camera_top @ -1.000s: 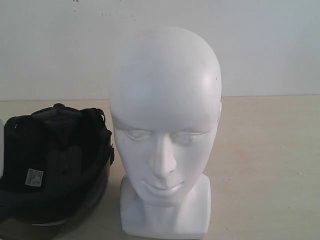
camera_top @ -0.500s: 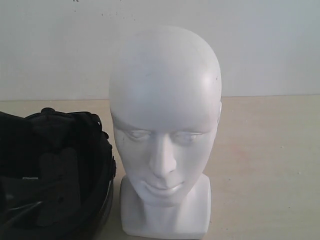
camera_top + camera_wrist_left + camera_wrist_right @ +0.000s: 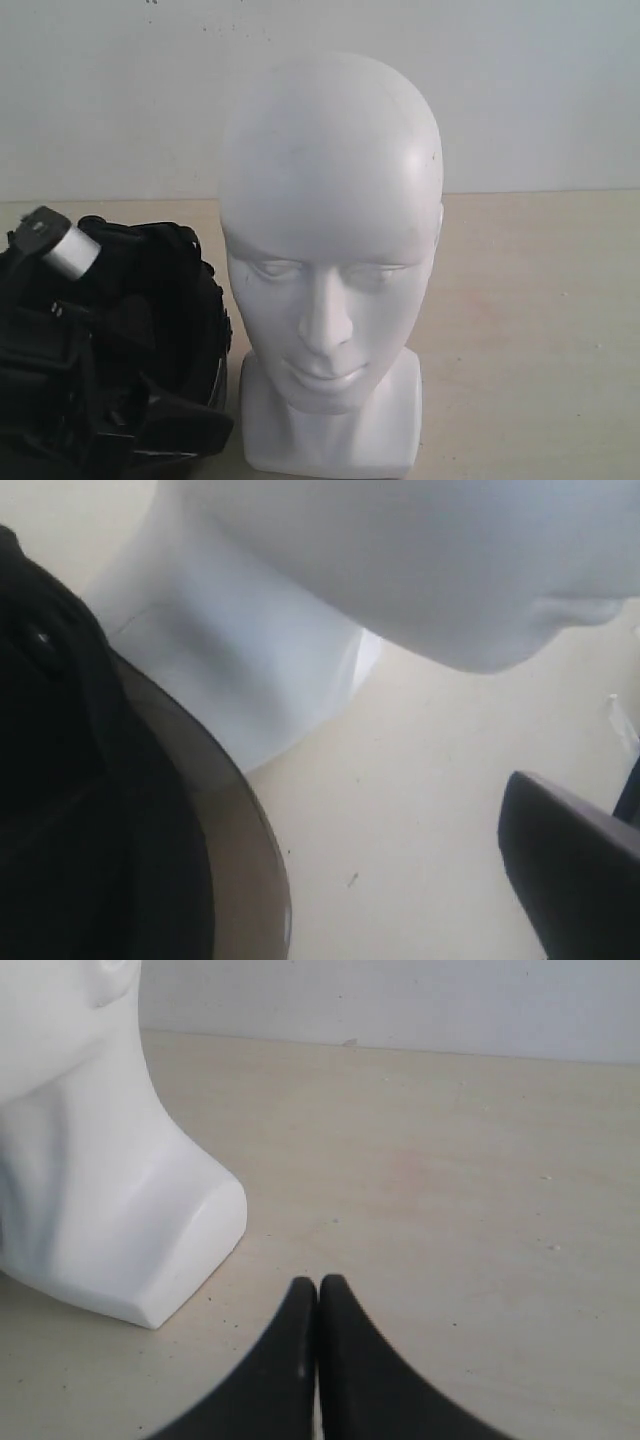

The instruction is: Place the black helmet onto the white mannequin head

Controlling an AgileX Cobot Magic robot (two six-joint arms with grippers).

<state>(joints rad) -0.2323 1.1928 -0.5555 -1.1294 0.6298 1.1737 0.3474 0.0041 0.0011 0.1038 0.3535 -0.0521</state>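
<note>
Your left tool [image 3: 330, 880] is hanging wide open over the black helmet [image 3: 195, 300], which is lying on the tabletop [image 3: 530, 330] just beside the white mannequin head [image 3: 330, 220]; your right tool [image 3: 318, 1295] is sitting closed.

I see a pale beige table [image 3: 540, 330], lightly speckled, running back to a white wall. On it the white mannequin head [image 3: 330, 250] stands upright on its blocky neck base; the black helmet [image 3: 175, 290] sits just beside it, opening upward.
</note>
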